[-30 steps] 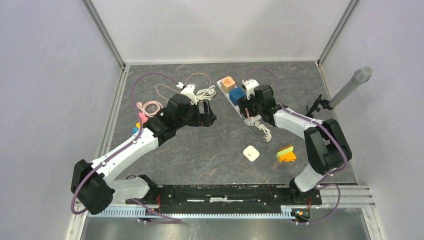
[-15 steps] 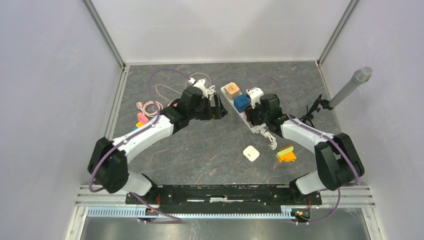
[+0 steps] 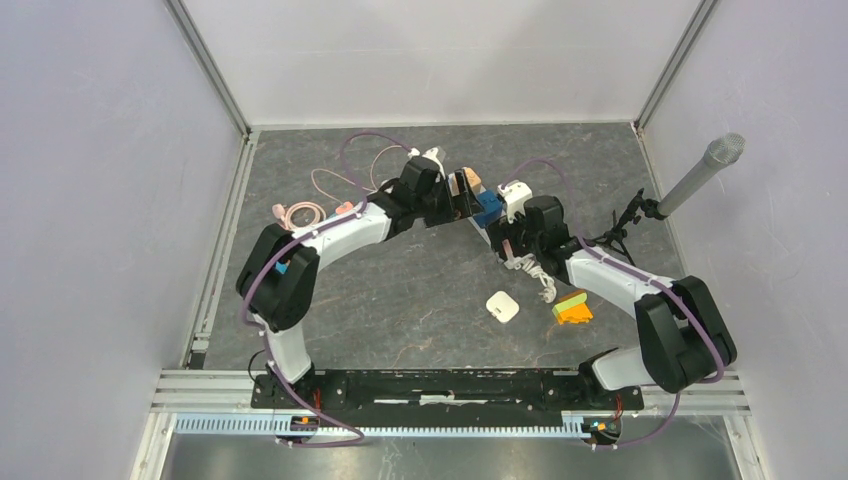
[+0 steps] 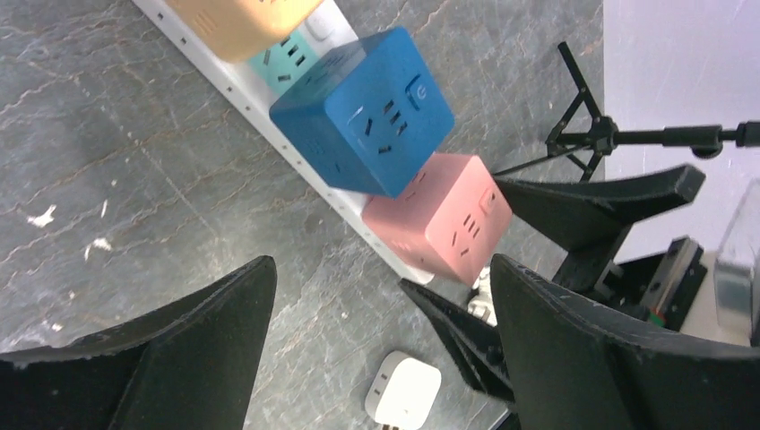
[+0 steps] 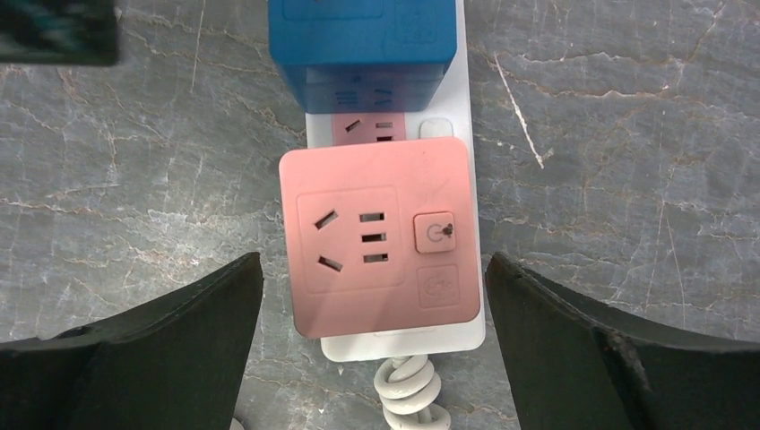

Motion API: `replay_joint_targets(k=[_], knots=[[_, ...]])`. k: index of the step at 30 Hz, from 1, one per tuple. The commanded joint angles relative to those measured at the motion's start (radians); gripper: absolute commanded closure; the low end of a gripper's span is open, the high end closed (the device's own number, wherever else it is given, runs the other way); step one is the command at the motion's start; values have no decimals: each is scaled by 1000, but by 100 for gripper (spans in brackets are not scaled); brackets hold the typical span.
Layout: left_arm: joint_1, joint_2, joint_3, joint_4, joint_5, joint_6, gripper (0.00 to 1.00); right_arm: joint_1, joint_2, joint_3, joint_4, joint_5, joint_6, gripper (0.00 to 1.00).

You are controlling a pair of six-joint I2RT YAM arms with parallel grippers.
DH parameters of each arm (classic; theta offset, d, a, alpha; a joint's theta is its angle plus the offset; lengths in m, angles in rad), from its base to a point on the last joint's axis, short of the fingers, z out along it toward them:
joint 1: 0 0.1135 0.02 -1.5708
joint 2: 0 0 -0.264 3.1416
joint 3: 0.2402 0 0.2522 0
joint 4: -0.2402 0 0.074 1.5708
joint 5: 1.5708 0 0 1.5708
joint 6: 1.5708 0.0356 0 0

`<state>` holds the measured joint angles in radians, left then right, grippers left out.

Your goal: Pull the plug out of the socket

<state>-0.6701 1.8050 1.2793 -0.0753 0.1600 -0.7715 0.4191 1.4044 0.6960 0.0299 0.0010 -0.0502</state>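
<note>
A white power strip, the socket (image 5: pixel 403 345), lies on the dark floor with cube plugs seated in a row. The pink cube plug (image 5: pixel 376 237) sits at the cable end, the blue cube (image 4: pixel 367 112) beside it and the orange cube (image 4: pixel 242 18) beyond. My right gripper (image 5: pixel 372 260) is open above the pink cube, one finger on each side, not touching it. My left gripper (image 4: pixel 381 269) is open, hovering off the strip's left side near the blue and orange cubes. From above, the left gripper (image 3: pixel 462 195) and right gripper (image 3: pixel 508 243) flank the blue cube (image 3: pixel 488 203).
The strip's coiled white cable (image 5: pixel 408 390) trails from its near end. A loose white adapter (image 3: pixel 502 306) and an orange-and-green block (image 3: pixel 572 308) lie nearer the bases. A microphone on a small tripod (image 3: pixel 700 175) stands right. Pink cable (image 3: pixel 300 213) lies left.
My left arm swung right from the floor's middle to the strip. My right gripper slid towards the strip's cable end and its jaws spread wide. The strip shifted slightly nearer.
</note>
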Motion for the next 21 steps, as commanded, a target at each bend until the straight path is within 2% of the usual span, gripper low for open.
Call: replay_joint_targets(k=[1,5,11,16,21], knots=[[-5,71,96,58,-12,-65,8,0,6,25,77,1,7,2],[-5,142,144,55,-53,-99,14,1,26,47,85,2,-2,15],[-5,218,225,20,-108,-110,24,2,30,37,104,-35,-18,26],[-5,248,226,5,-123,-108,32,0,33,27,109,-49,-41,36],[-5,267,186,0,-113,-90,36,1,25,19,128,-58,-52,37]])
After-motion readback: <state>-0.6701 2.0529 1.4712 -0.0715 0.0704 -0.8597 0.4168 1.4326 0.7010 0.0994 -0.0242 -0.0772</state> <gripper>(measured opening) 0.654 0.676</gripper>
